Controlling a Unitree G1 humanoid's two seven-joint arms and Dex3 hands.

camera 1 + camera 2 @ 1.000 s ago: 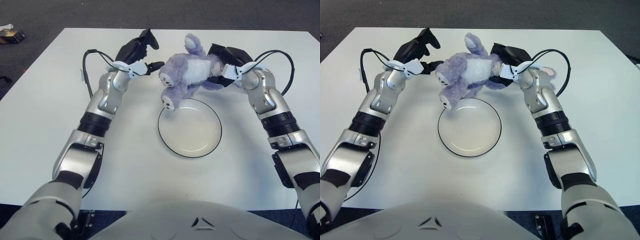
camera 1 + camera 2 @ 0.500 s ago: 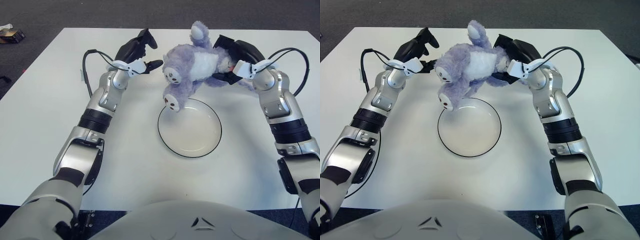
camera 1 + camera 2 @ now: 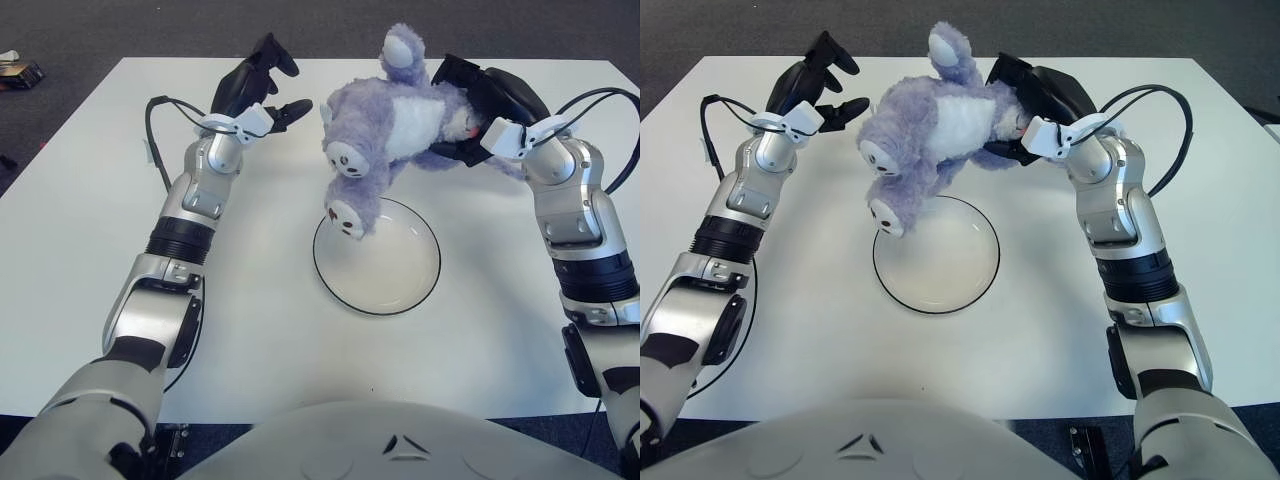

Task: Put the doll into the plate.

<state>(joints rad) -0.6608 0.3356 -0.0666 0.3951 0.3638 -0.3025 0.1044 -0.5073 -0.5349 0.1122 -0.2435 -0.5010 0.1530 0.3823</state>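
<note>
Since a second ago your doll (image 3: 385,125) has risen and hangs over the plate's (image 3: 412,293) far-left rim, long axis slanting down-left from the right hand (image 3: 478,95), which is clamped on it. Your left hand (image 3: 255,92), fingers spread, has drawn away leftward.

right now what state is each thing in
doll: held in the air over the plate's far rim, legs hanging down
plate: flat on the table, nothing in it
right hand: fingers closed on the doll
left hand: open, left of the doll, holding nothing
</note>
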